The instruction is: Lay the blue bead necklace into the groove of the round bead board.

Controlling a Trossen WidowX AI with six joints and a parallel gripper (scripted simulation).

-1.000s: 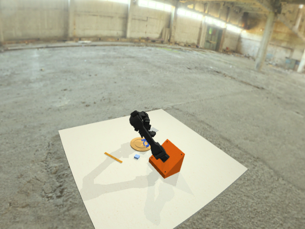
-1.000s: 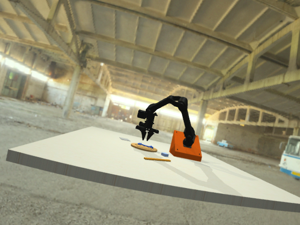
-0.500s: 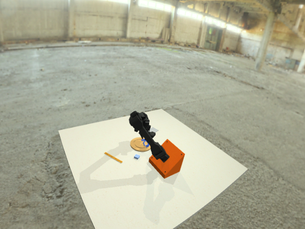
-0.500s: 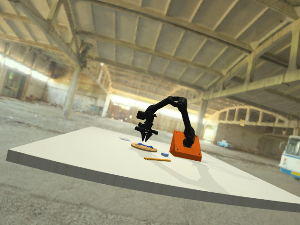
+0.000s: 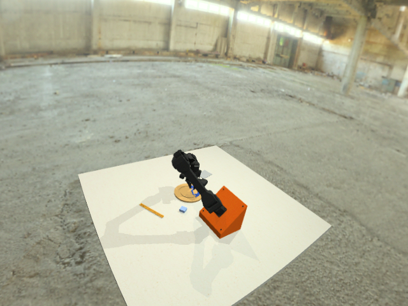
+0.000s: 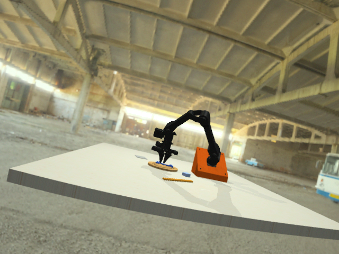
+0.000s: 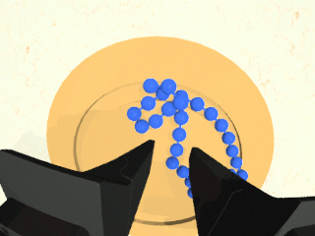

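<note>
The round wooden bead board lies flat, with a ring groove. The blue bead necklace lies bunched on it. In the wrist view, its right strand runs close along the groove's right side, a folded loop lies at the upper left, mostly inside the ring, and another strand runs down through the middle. Its lower end is partly hidden by the right finger. My gripper is partly open and empty, pointing down low over the board. The middle strand passes beneath its gap.
A small blue block lies between the board and the orange arm base. An orange beaded strip lies to one side. A thin grey square lies beyond the board.
</note>
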